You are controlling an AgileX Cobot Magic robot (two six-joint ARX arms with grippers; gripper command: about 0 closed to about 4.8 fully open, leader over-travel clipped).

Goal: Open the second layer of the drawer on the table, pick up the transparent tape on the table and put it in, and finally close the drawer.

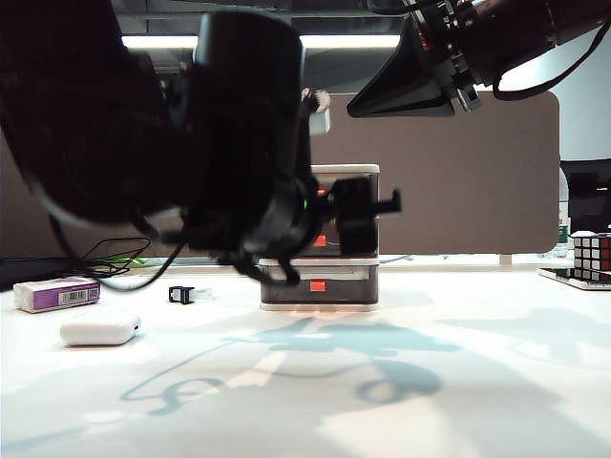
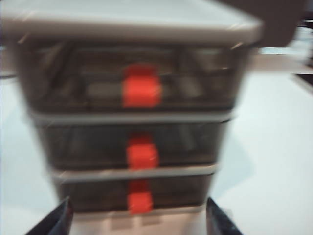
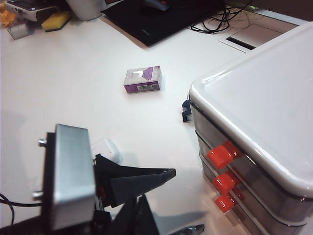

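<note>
The drawer [image 1: 320, 286] stands mid-table, a white frame with three smoky layers, all shut. The second layer [image 2: 98, 147] carries a red-orange tab [image 2: 142, 155]. My left gripper [image 2: 139, 225] hovers just in front of the drawer, open and holding nothing; its black fingertips [image 2: 61, 218] straddle the bottom layer's width. From outside, the left gripper [image 1: 382, 205] overlaps the unit's front. The transparent tape [image 1: 181, 295] lies on the table [image 1: 430, 401] left of the drawer, and the tape [image 3: 186, 111] peeks past the drawer's corner. My right gripper [image 1: 358, 110] hangs high above the drawer; its jaws are shut on nothing.
A purple-and-white box [image 1: 57, 294] and a white rounded case [image 1: 99, 329] lie at the left. A puzzle cube [image 1: 592, 256] stands at the far right edge. Black cables [image 1: 115, 258] trail behind the tape. A brown panel [image 1: 458, 181] closes the back.
</note>
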